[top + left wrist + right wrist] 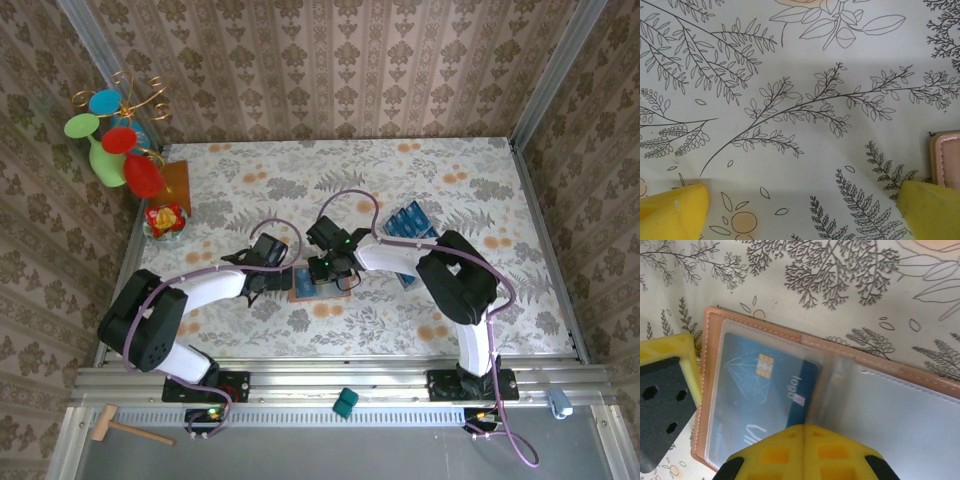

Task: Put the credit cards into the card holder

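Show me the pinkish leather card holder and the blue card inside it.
Pinkish-brown leather-look card holder (890,370): right wrist view, stitched top border.
Glossy blue rectangular card (760,385): right wrist view, card's middle.

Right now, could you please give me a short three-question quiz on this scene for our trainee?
1. True or false: the right fingers are spread wide apart.
2. Pick one: the blue credit card with the chip lies A) on the bare table, B) inside a clear sleeve of the open card holder, C) in the tray.
3. Fill in: the left fingers stand ___.
Key: 1 false, they are shut; 2 B; 3 open.
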`<state>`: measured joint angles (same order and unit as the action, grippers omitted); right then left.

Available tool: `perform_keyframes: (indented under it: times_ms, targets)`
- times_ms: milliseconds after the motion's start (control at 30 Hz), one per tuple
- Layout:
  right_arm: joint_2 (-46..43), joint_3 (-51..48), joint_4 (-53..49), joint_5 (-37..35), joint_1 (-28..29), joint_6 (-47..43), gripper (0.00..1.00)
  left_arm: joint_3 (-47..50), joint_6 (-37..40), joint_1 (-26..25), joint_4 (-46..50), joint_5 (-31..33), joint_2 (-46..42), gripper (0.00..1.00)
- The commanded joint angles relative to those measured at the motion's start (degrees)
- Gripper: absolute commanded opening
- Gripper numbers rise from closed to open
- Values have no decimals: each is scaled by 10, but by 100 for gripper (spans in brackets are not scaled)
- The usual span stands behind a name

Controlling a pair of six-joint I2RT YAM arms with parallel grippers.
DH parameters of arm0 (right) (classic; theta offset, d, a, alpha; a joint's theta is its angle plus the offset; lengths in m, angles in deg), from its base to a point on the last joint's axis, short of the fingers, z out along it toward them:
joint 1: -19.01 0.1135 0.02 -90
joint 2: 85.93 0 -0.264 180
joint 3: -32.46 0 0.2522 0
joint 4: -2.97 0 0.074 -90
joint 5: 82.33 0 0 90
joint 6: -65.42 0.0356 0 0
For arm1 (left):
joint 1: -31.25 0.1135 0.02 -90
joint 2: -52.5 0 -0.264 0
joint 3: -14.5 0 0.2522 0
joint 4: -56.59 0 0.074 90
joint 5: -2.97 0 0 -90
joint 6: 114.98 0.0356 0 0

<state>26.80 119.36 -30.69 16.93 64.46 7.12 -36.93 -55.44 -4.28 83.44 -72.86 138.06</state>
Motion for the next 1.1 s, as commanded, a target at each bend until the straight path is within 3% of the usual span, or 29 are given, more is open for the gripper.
perform_keyframes:
  times_ms: [0, 400, 700, 933, 1067]
  targets:
    - [18, 20, -11, 9, 7, 5, 2, 6, 2, 2, -7, -18, 40, 100]
    - [20, 30, -17, 9, 11, 4, 2, 7, 2, 2, -7, -17, 40, 100]
    - [-29, 44, -42, -8, 5, -4, 4, 0, 10, 24, 24, 1, -5, 100]
    - [-79, 15, -53, -19, -17, -5, 13, -19, 22, 43, 57, -1, -49, 100]
    - [-106, -21, -51, -16, -39, -10, 30, -25, 27, 43, 71, -10, -75, 100]
